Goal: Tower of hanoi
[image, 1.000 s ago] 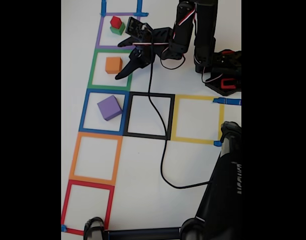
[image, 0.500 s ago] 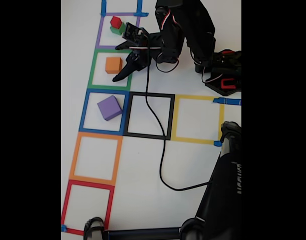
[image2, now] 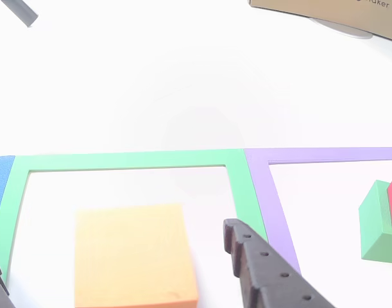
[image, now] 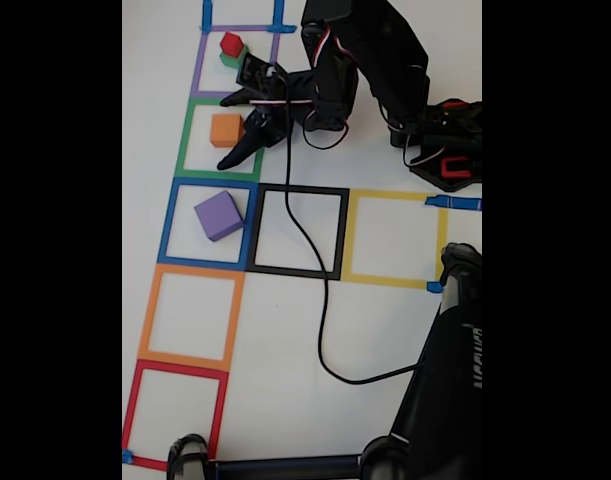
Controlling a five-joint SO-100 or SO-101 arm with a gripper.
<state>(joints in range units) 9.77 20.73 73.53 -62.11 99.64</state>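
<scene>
Reaching for the orange block [image: 226, 129], by the look of it: gripper [image: 237, 128] poised at that block's right side in the fixed view, jaws spread, the block between their tips. In the other view, one toothed finger [image2: 260, 266] just to the right of the orange block [image2: 135, 255], over the green tape's edge; a dark sliver at the bottom left corner, probably the other finger, so the block seems to sit in the gap.

Orange block inside the green square [image: 219, 139], second down along the table's [image: 305, 330] left side in the fixed view. Red block [image: 232, 44] stacked on a green block [image: 229, 60] in the purple square [image: 235, 60] at the table's far edge, close to the upper finger. Purple block [image: 218, 215] alone in the blue square [image: 210, 223] next down. Black square [image: 303, 231] and yellow square [image: 392, 239] bare, cable [image: 320, 300] trailing across the black one.

Probably the approach stage of a pick, grasp not yet made. Next: lower and centre the spread jaws around the orange block, close on its two opposite sides, lift straight up. Worth minding the small stack just beside, easy to nudge.
</scene>
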